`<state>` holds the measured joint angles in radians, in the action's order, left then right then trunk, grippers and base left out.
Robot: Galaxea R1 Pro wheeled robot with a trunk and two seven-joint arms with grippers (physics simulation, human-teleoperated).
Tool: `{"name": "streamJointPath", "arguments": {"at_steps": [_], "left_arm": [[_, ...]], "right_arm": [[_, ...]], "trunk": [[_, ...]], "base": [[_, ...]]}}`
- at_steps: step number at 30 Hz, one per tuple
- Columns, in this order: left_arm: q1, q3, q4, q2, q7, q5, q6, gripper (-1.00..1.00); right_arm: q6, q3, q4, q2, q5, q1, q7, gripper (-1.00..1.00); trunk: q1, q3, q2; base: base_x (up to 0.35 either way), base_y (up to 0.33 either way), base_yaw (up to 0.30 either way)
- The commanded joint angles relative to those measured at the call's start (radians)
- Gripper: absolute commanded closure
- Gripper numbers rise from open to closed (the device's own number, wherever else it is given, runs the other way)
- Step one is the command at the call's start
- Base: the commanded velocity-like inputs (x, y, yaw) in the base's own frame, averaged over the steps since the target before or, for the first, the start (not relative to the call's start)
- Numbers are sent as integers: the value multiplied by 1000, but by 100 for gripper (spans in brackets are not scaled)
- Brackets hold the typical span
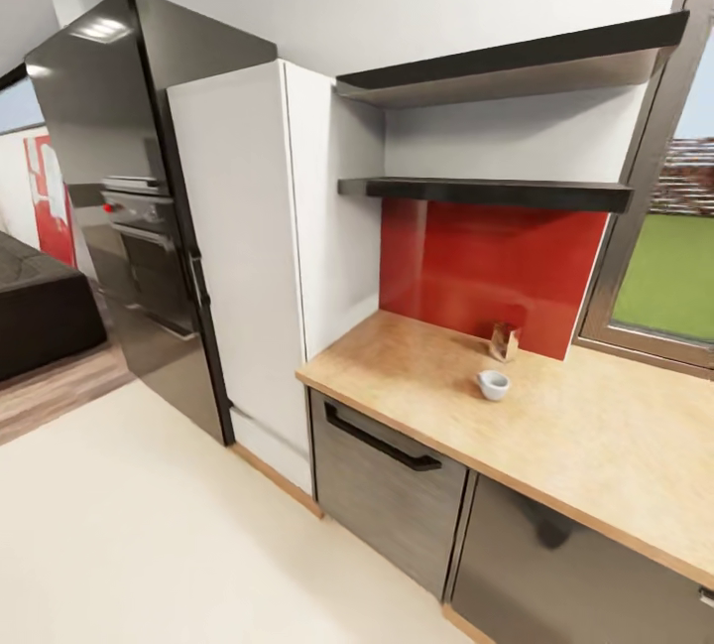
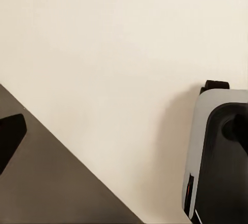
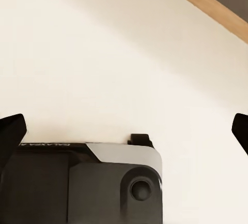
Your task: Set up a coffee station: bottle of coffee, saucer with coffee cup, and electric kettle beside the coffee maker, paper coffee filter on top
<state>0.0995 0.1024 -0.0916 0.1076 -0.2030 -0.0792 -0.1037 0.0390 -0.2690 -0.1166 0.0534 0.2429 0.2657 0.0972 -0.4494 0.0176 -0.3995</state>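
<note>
Small white ceramic coffee cup (image 1: 493, 384) sits on tan wood-grain tabletop (image 1: 595, 436), at about 4 o'clock in head view. Small brown bottle-like item (image 1: 505, 341) just behind it by red backsplash (image 1: 486, 267) (too small to identify). Black shelves (image 1: 486, 192) above look bare. Cup: likely light, rigid, breakable, glazed-slippery; pinch rim wall. Right hand (image 3: 124, 131) wide open, empty, over pale floor (image 3: 103, 43). Left hand: cannot tell.

Overall: bright, even, rendered look; soft detail, slight blur.
Glare: white highlight on the dark fridge (image 1: 99, 78) top corner; faint sheen on the red backsplash (image 1: 476, 267).
Shadows: soft ones under the shelves (image 1: 496, 193); small one beside the cup (image 1: 493, 384).
Distortion: verticals lean at head-view edges.
Wrist views: pale floor (image 3: 103, 53), soft shadows by robot base.
</note>
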Motion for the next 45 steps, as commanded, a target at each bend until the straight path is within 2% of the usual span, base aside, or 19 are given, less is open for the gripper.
{"name": "streamJointPath", "arguments": {"at_steps": [1, 15, 30, 42, 45], "left_arm": [[0, 8, 1, 0, -1, -8, -4, -100], [0, 8, 1, 0, -1, -8, -4, -100], [0, 2, 8, 3, -6, -9, -1, -100], [-4, -2, 21, 11, -12, -14, 0, -100], [-4, -3, 21, 6, -12, -14, 0, -100]], "right_arm": [[4, -9, 2, 0, 10, 1, 4, -100], [4, -9, 2, 0, 10, 1, 4, -100], [4, -9, 2, 0, 9, 1, 4, -100], [4, -9, 2, 0, 10, 1, 4, -100], [4, -9, 2, 0, 10, 1, 4, -100]], "trunk": [[-1, 0, -1], [-1, 0, -1], [-1, 0, -1], [-1, 0, -1], [-1, 0, -1]], "base": [[206, 285, -263], [212, 284, -263], [23, 321, -263], [0, 43, -263], [0, 1, -263]]}}
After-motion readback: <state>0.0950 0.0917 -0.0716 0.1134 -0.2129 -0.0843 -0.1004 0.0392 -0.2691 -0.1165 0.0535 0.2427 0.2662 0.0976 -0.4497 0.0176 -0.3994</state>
